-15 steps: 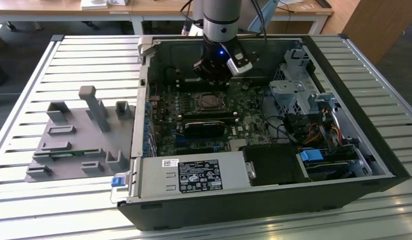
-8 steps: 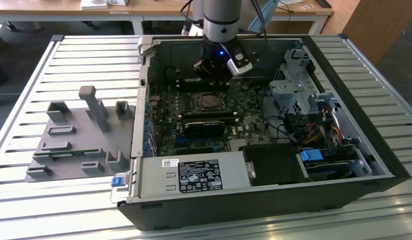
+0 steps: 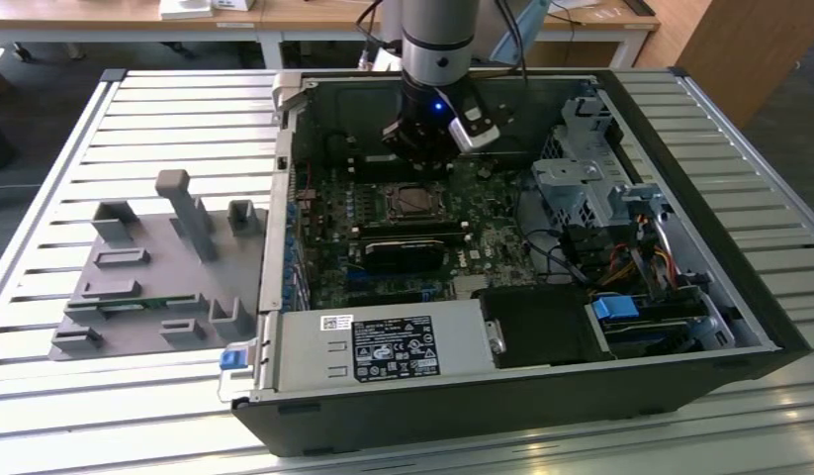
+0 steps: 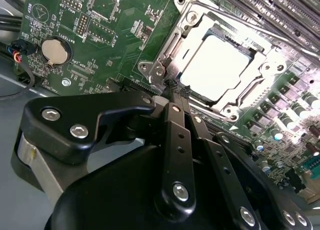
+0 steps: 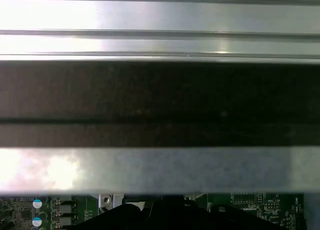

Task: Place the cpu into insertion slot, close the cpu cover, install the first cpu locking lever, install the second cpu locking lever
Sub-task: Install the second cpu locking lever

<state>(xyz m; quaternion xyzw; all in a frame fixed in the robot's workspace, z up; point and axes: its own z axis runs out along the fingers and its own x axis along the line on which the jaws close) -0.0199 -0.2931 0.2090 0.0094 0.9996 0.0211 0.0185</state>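
The cpu (image 4: pixel 216 64) lies flat in the insertion slot (image 3: pixel 413 201) on the green board, its pale metal top showing through the window of the cpu cover (image 4: pixel 270 64). The silvery cover frame appears to lie down around it. My gripper (image 4: pixel 175 91) has its black fingers pressed together with nothing visible between them. Its tips hover at the socket's near corner, beside a silvery lever (image 4: pixel 167 49) that runs along the socket's edge. In the exterior view the gripper (image 3: pixel 426 160) hangs inside the open computer case, just behind the socket.
The black computer case (image 3: pixel 723 327) lies open on a slatted metal table (image 3: pixel 90 119). A grey fixture (image 3: pixel 156 277) stands at the exterior view's left. Drive cages and cables (image 3: pixel 604 198) crowd the case's right. A coin battery (image 4: pixel 54 49) sits on the board. The case wall (image 5: pixel 160 94) stands close.
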